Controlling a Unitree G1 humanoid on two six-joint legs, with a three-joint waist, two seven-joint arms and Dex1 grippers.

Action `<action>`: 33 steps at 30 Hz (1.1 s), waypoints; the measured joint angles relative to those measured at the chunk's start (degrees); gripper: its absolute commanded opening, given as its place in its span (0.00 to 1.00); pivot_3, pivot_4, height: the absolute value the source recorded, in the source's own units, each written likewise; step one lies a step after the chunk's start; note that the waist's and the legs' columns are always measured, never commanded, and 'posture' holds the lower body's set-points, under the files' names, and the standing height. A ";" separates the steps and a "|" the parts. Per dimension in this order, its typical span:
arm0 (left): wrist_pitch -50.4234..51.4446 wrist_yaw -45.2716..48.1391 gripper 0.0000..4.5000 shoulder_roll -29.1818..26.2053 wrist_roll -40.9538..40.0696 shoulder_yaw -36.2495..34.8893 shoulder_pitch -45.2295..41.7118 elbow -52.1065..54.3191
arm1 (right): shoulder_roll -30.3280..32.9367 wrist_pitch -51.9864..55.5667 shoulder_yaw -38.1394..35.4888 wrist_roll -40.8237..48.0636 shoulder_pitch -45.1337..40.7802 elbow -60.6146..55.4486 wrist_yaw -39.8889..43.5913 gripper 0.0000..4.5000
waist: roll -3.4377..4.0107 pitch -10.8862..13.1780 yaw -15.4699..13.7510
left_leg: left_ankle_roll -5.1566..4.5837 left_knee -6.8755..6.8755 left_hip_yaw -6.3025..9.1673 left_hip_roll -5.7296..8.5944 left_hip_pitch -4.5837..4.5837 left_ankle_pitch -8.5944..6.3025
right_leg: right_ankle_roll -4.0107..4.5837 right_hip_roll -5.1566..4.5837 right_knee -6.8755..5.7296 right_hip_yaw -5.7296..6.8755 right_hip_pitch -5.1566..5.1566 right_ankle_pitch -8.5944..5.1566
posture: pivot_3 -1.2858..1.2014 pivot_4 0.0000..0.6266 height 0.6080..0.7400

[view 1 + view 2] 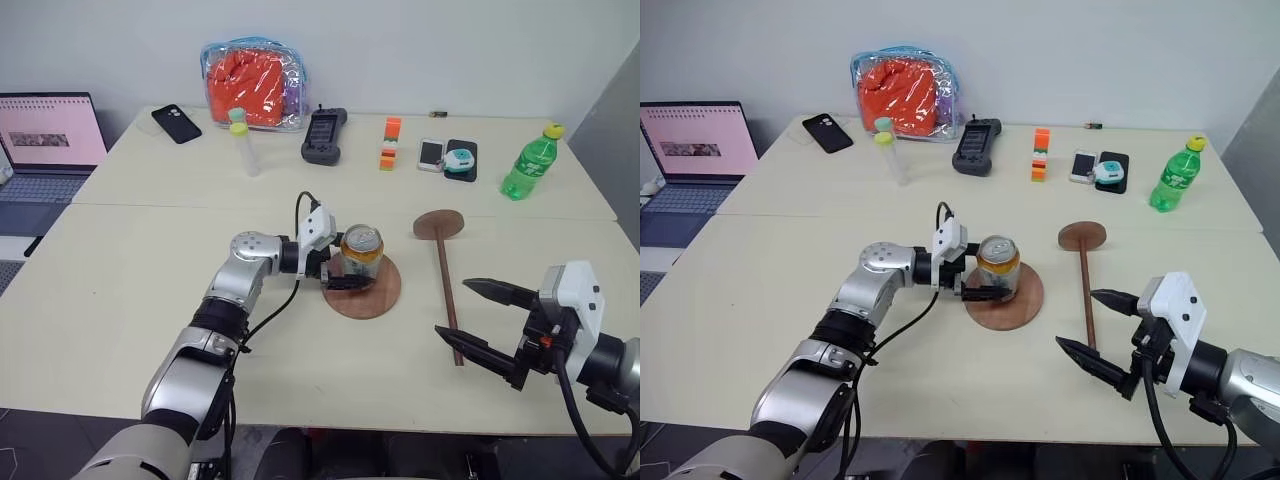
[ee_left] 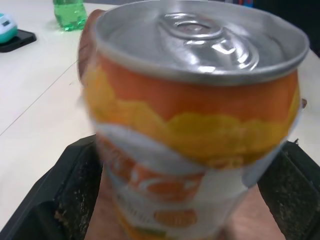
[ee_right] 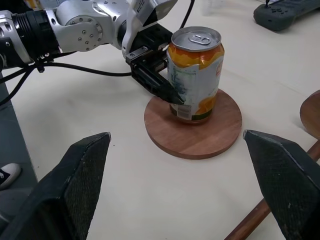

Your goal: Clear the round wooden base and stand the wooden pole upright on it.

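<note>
A: Nearest us, the right gripper (image 1: 478, 324) hangs with its jaws spread wide, holding nothing, just beside the near tip of the pole (image 1: 446, 290).

B: And the pole?

A: It lies flat on the table (image 1: 120, 300), right of the base (image 1: 363, 288), its disc at the far end. It looks stiff and light, though the disc end is probably heavier, so I'd grip the shaft closer to the disc.

B: The base?

A: A can (image 1: 361, 252) stands on it. The left gripper (image 3: 160, 75) has a finger on either side of the can, low down; I can't tell if they've closed. The can looks smooth, thin-walled and likely dentable, so a mid-body grip seems best.
</note>
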State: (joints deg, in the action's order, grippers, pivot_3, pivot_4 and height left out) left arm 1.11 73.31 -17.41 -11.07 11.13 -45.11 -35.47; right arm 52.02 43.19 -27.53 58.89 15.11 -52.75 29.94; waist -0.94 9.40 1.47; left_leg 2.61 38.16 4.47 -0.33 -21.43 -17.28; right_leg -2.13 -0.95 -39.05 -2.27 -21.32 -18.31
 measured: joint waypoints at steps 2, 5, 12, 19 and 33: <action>-0.39 0.17 0.81 0.04 0.19 0.00 -0.26 -0.48 | 0.00 -0.10 0.23 -0.31 0.09 -0.01 0.01 1.00 | 0.00 0.00 0.00 | 0.00 0.00 0.01 0.00 0.00 0.00 | 0.00 0.00 0.00 0.00 0.00 0.00 | 0.52 0.24 1.00; -0.60 0.67 0.79 0.20 0.19 -0.01 -0.27 -0.66 | 0.00 -0.21 0.53 -0.75 0.25 -0.02 0.01 1.00 | 0.00 0.00 0.00 | 0.00 0.00 0.01 -0.01 -0.01 0.00 | 0.00 0.00 0.00 -0.01 0.00 0.00 | 0.52 0.24 1.00; -0.14 1.04 0.79 0.52 0.00 -0.28 -0.25 -0.68 | 0.00 -0.78 0.90 -1.49 0.55 -0.02 0.63 1.00 | 0.00 0.00 0.00 | 0.00 0.01 0.03 -0.02 -0.01 0.00 | 0.00 0.00 0.00 -0.01 0.00 0.00 | 0.52 0.24 1.00; 9.74 -12.29 0.79 -9.16 -4.40 -14.26 3.49 4.85 | 0.54 -1.55 11.04 -1.67 -12.18 0.80 2.59 1.00 | -0.04 0.04 1.16 | 0.01 -0.06 0.18 -0.34 -0.04 0.01 | 0.01 0.19 -0.09 -0.02 -0.21 0.01 | 0.52 0.24 1.00; 10.55 -41.93 0.79 -17.66 -3.10 -31.89 14.11 3.58 | -7.61 -6.37 35.49 -14.17 -38.88 15.88 17.13 1.00 | -0.21 0.05 -0.96 | 0.25 0.59 0.50 -0.16 -0.97 0.13 | -0.02 -0.31 -0.13 0.15 -0.75 0.04 | 0.52 0.24 1.00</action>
State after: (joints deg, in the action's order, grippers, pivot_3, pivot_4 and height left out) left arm 11.66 31.39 -35.07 -14.17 -20.76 -31.00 -31.89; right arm 44.41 36.82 7.96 44.72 -23.77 -36.88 47.07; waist -1.15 9.45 0.51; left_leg 2.86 38.74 4.96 -0.49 -22.40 -17.15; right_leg -2.15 -1.27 -39.18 -2.12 -22.07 -18.27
